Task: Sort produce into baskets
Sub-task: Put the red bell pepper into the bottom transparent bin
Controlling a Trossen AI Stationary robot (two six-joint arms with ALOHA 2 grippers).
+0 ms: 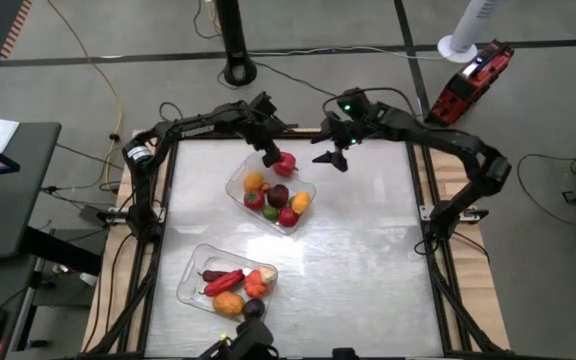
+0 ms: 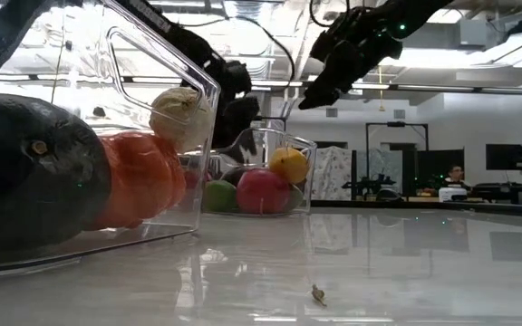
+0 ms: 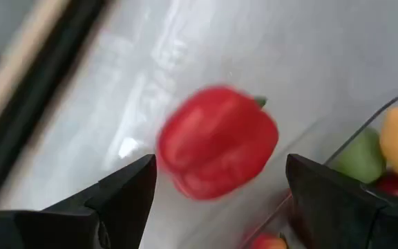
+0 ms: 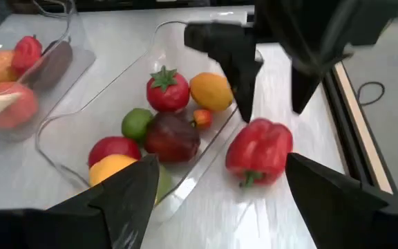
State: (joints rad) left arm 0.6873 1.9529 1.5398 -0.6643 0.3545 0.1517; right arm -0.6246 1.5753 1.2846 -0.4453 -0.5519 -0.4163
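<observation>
At the near end of the desk (image 1: 358, 260) a clear basket (image 1: 190, 280) holds a dark maroon piece (image 1: 254, 309), an orange one (image 1: 228, 304), a long red pepper (image 1: 223, 282) and a whitish garlic-like piece (image 2: 181, 110). Farther back, a second clear basket (image 1: 238, 178) carries a lemon (image 1: 300, 202), a red apple (image 1: 288, 216), a green fruit (image 4: 137, 123), a strawberry-like red fruit (image 4: 167, 90), an orange (image 1: 254, 182) and a dark red piece (image 1: 279, 194). Just beyond this basket's far rim a red bell pepper (image 4: 259, 152) lies on the desk. The left pincer (image 1: 271, 156) hangs right above it, fingers spread and gripping nothing. The right pincer (image 1: 336, 158) hovers beside it, near the far edge, open and empty.
</observation>
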